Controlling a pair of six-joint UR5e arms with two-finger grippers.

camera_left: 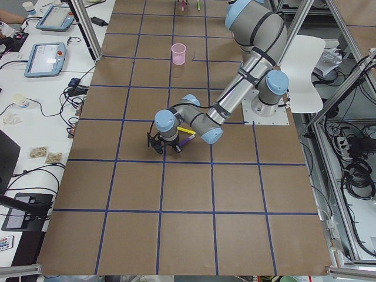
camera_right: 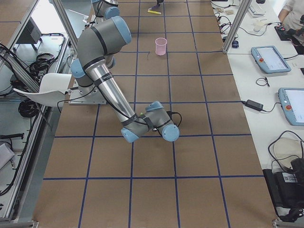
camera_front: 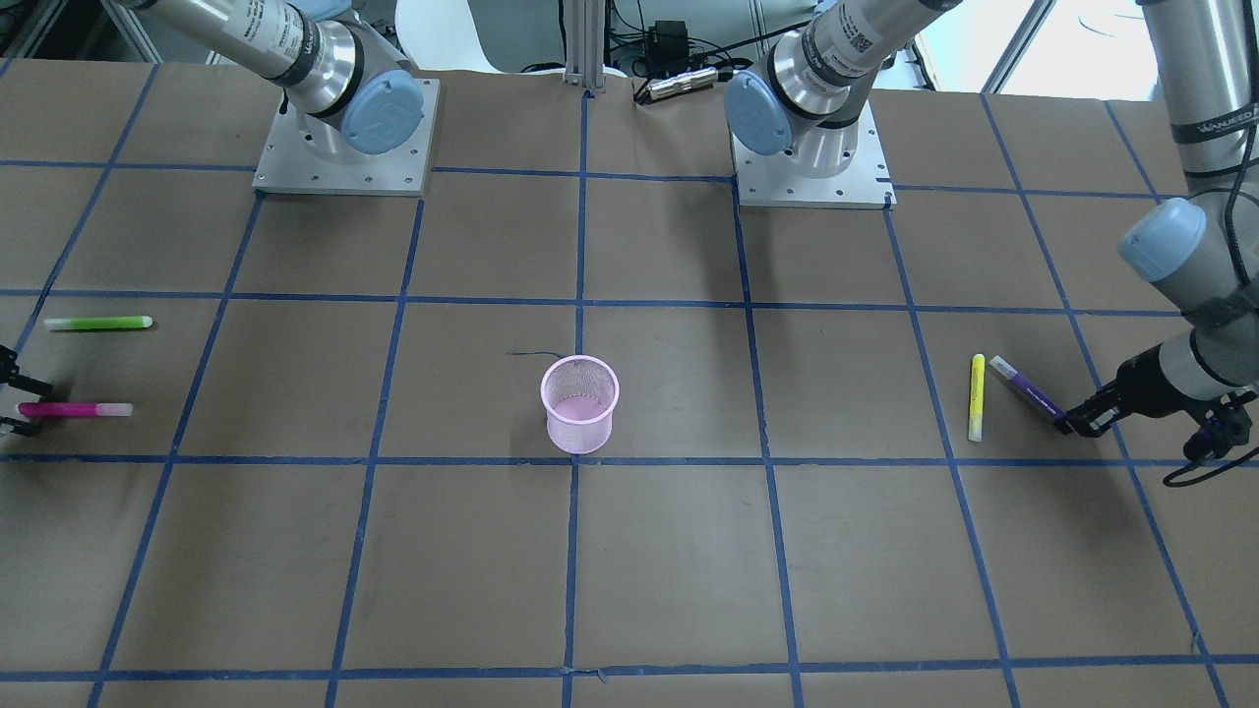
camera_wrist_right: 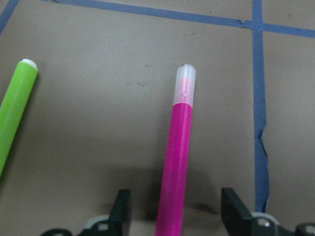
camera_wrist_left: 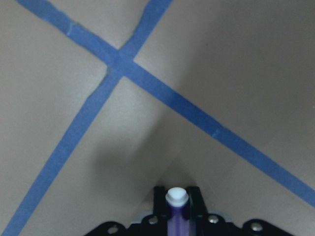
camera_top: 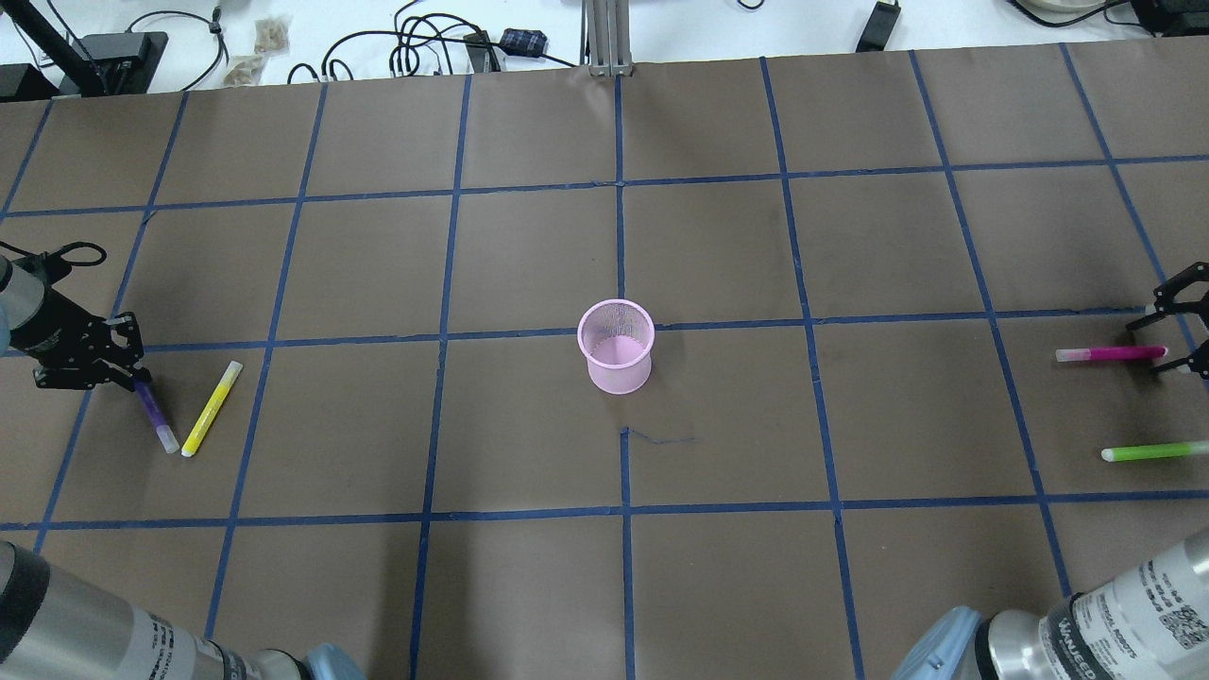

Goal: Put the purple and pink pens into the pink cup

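Facing the robot, the lettering on the left arm's tube is partly legible. The left gripper [camera_front: 1074,421] is pinched on one end of the purple pen [camera_front: 1023,390], just beside a yellow pen [camera_front: 977,396]. At the opposite edge of the bench [camera_front: 689,590] the right gripper [camera_front: 34,408] stands spread around the end of the pink pen [camera_front: 74,409], with a green pen [camera_front: 96,323] near it. The cup [camera_front: 579,403] stands upright mid-bench, well apart from both.

From overhead, the right arm's sleeve carries print in which part of "UNIVERSAL" is legible. The purple pen [camera_top: 156,416] slants away from the left gripper [camera_top: 137,378].

From the left end, the cup [camera_left: 178,53] is far beyond the near arm.

From the right end, the near arm's wrist hides its gripper.

The left wrist camera shows the fingers pressed against the purple pen's [camera_wrist_left: 176,206] sides.

The right wrist camera shows the pink pen [camera_wrist_right: 179,147] lying flat between wide-spread fingers [camera_wrist_right: 123,206], touching neither.
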